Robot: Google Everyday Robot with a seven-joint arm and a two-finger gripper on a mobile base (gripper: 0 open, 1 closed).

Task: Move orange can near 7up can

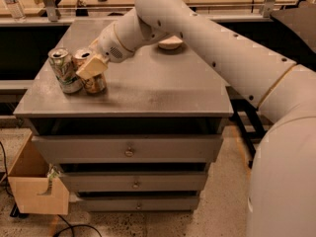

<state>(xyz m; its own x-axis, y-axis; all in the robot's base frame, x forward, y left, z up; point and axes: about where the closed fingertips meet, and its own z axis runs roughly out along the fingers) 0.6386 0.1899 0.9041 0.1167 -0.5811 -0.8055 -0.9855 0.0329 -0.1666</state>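
The orange can [94, 83] stands on the grey cabinet top [148, 83] near its left front, right beside the 7up can [64, 70]; the two look to touch or nearly touch. The 7up can is whitish-silver with green markings and stands upright at the left edge. My gripper [91, 65] reaches in from the right and its pale fingers [92, 67] wrap the upper part of the orange can, hiding much of its label. The can's base rests on or just above the surface.
A shallow white bowl [170, 43] sits at the back of the cabinet top, partly behind my arm. The cabinet has drawers below. A cardboard box [34, 184] stands on the floor at the left. A water bottle [12, 1] is at the far left on the back table.
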